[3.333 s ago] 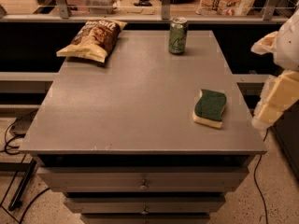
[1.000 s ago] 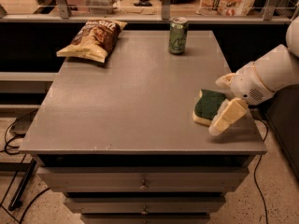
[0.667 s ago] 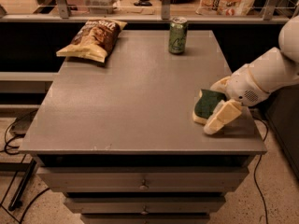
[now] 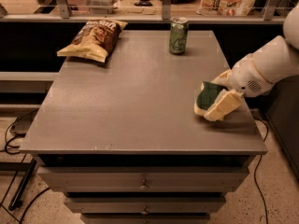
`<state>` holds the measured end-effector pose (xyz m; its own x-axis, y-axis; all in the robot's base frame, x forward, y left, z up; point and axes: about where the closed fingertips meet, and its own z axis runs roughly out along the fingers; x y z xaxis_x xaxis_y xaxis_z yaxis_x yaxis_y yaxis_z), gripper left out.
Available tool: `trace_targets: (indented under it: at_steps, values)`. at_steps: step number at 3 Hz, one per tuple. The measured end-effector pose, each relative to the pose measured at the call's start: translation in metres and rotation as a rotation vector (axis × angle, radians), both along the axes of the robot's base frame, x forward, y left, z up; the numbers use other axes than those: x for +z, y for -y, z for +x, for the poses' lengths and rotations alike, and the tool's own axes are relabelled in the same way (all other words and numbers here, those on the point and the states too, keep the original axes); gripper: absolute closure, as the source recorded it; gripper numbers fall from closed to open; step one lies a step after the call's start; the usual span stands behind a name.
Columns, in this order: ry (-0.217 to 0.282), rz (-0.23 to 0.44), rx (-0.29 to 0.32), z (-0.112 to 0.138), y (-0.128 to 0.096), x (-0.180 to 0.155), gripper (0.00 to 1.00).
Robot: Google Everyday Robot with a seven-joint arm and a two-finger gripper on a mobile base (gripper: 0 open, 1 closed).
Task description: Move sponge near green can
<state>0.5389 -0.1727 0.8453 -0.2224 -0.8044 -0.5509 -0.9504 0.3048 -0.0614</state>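
Pale-yellow gripper (image 4: 212, 99) sits low at the right edge of the grey table (image 4: 131, 97), fingers either side of the sponge (image 4: 205, 93), apparently clamped on it. Green can (image 4: 178, 35) stands well apart, near the back edge.

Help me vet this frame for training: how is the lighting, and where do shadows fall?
Camera view: dim, warm light, brighter behind the table; soft shadows beside the green can and under the gripper, which is at the sponge near the table's right edge.
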Motion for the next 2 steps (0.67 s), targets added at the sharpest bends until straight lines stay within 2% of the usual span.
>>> trace_targets:
  at_steps: [1, 2]
  values:
    - [0.061, 0.030, -0.022, 0.015, 0.012, 0.036, 0.93]
    - [0.170, 0.035, -0.059, 0.047, 0.035, 0.095, 1.00]
